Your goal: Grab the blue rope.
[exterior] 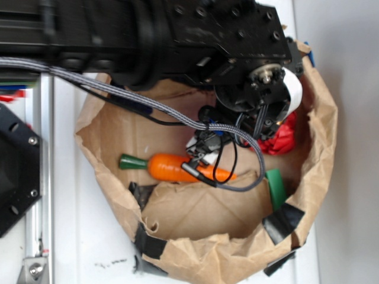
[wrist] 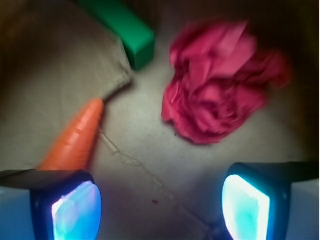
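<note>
The blue rope does not show in the wrist view; part of it shows in the exterior view, at the bag's upper left below the arm. My gripper [exterior: 201, 155] hangs inside a brown paper bag [exterior: 323, 127], just above the thin end of an orange carrot [exterior: 172, 167]. In the wrist view the gripper [wrist: 160, 210] is open, with both blue-lit pads [wrist: 75, 215] wide apart and only bare bag floor between them. The carrot's tip [wrist: 75, 140] lies just ahead of the left finger.
A crumpled red cloth [exterior: 283, 137] [wrist: 220, 80] lies ahead on the right. A green block [exterior: 276, 188] [wrist: 120, 25] leans at the bag wall. The arm and its grey braided cable [exterior: 148, 103] cover the bag's upper part. Bag walls surround the gripper.
</note>
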Controlling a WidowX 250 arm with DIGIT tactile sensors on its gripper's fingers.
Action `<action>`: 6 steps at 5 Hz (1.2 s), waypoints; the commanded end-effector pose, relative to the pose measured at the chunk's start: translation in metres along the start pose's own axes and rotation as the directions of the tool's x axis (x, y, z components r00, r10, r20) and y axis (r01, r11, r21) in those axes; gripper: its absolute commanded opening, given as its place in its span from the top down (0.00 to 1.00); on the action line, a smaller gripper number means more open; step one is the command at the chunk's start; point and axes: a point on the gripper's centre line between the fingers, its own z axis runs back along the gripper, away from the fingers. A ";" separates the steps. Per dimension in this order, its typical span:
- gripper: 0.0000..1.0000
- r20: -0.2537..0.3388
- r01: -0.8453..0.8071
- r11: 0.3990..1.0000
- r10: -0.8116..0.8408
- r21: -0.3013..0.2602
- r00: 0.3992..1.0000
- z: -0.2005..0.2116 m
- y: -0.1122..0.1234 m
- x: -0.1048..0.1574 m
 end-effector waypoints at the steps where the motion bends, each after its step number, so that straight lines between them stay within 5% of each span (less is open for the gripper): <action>1: 0.00 0.009 0.038 0.999 -0.038 0.034 0.999 0.002 0.006 -0.006; 6: 0.00 0.057 0.148 0.988 -0.150 0.033 0.987 0.013 0.013 -0.037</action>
